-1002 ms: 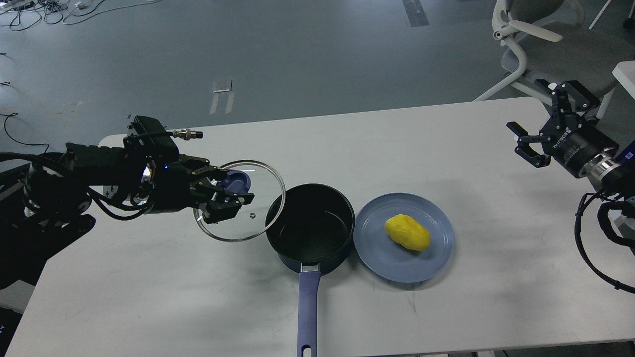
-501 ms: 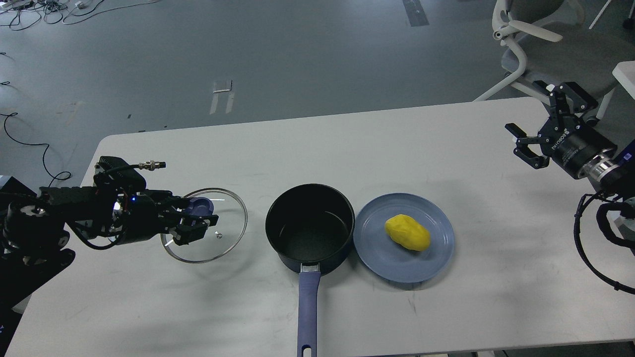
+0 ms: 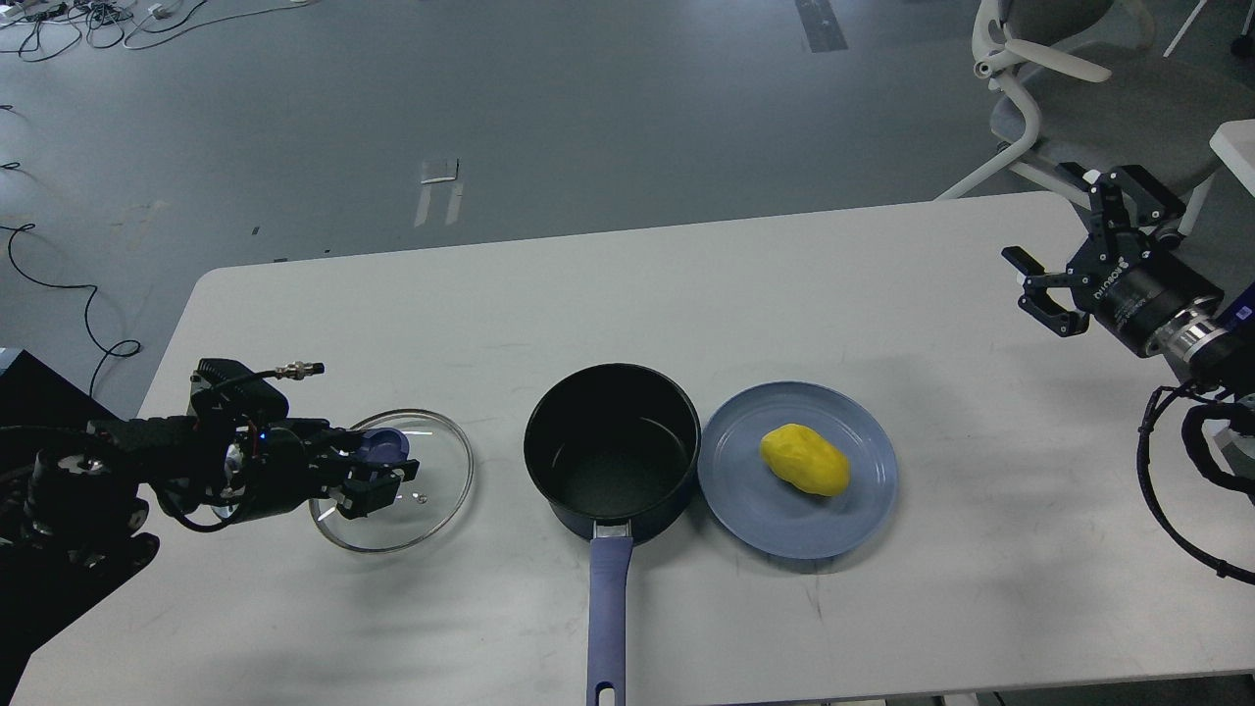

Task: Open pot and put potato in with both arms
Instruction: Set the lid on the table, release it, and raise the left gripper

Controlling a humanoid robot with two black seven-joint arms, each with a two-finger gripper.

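The dark navy pot point(image 3: 613, 451) stands open at the table's middle, its blue handle point(image 3: 608, 618) pointing to the front edge. Its glass lid point(image 3: 417, 480) lies low over or on the table left of the pot. My left gripper point(image 3: 377, 466) is shut on the lid's blue knob point(image 3: 384, 447). The yellow potato point(image 3: 805, 459) lies on a blue plate point(image 3: 755, 500) just right of the pot. My right gripper point(image 3: 1079, 250) is open and empty, raised over the table's far right edge, well away from the potato.
The white table point(image 3: 637, 294) ends at the front near the pot handle's tip. A grey office chair point(image 3: 1069, 88) stands behind the right arm. Cables hang from the right arm point(image 3: 1177, 480) at the right edge.
My left gripper has carried the lid left and down, away from the pot, to about table level. The right gripper has hardly moved.
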